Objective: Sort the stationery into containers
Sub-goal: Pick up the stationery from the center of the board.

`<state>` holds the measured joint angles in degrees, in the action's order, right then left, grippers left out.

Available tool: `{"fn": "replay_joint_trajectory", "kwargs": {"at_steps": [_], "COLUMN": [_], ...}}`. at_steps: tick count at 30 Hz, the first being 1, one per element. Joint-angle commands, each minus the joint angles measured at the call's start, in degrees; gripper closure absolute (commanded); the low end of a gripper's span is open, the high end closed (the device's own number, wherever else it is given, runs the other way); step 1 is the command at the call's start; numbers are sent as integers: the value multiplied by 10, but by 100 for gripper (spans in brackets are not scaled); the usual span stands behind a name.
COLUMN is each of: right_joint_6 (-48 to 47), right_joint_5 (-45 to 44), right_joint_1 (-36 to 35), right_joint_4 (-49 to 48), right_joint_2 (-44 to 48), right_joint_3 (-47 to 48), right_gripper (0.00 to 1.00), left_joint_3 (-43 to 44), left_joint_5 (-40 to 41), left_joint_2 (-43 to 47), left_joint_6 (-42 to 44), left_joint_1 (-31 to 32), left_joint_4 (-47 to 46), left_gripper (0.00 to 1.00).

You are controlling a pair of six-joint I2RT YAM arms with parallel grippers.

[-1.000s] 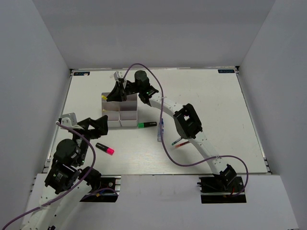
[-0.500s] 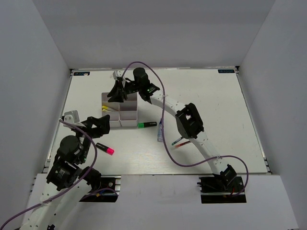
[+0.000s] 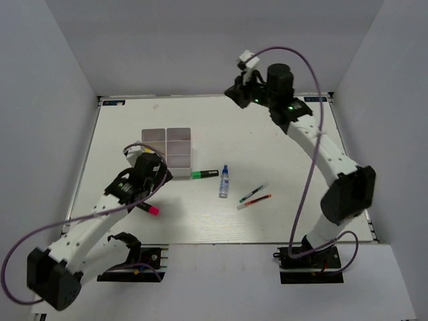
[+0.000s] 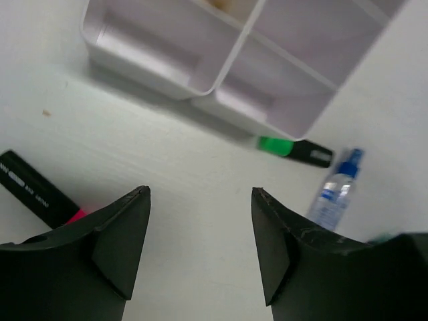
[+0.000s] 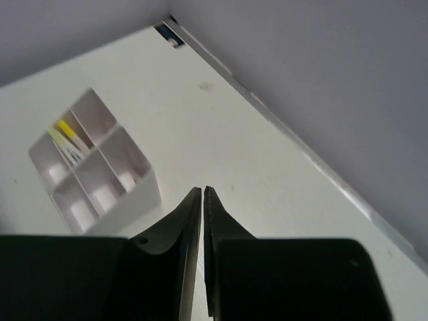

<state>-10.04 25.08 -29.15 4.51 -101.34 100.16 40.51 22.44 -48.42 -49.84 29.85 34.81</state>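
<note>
On white table (image 3: 294, 154), sets left gripper (image 4: 200, 194) spread and empty, black marker (image 4: 30, 190) just left of its fingers, apparently for pickup. Parks right gripper (image 5: 202, 194) pressed together, empty, tray (image 5: 144, 187) well apart to its left, likely for clearance.

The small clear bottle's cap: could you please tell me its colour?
The bottle's cap is blue, clearest in the left wrist view.
</note>
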Motion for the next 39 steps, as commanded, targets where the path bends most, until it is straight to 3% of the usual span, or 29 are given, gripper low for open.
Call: {"fn": "replay_joint_trajectory", "kwargs": {"at_steps": [1,4,6,13,20,26,39], "right_joint_6": [33,46,52,50,48,47,33], "right_joint_5": [-26,1,31,87,139,182,233], "right_joint_1": [29,53,65,110,146,166,199], "right_joint_4": [27,20,9,-2,-17,-27,-23], "right_joint_2": [91,172,225,279,285,279,285], "right_joint_3": [-129,-232,-303,-406,-443,-464,-487], "right_gripper": [91,91,80,66,64,60,55], "left_joint_3": [26,26,21,-3,-3,-21,-55], "left_joint_5": [13,43,57,84,111,111,105], "left_joint_2": [-80,-125,-131,-149,-143,-151,-228], "left_joint_6": [-99,-129,-145,-198,-243,-274,-298], "left_joint_1": [5,5,5,-1,-8,-8,-13], "left_joint_4": [83,90,84,112,183,202,160], "left_gripper": [29,29,32,38,38,28,24]}}
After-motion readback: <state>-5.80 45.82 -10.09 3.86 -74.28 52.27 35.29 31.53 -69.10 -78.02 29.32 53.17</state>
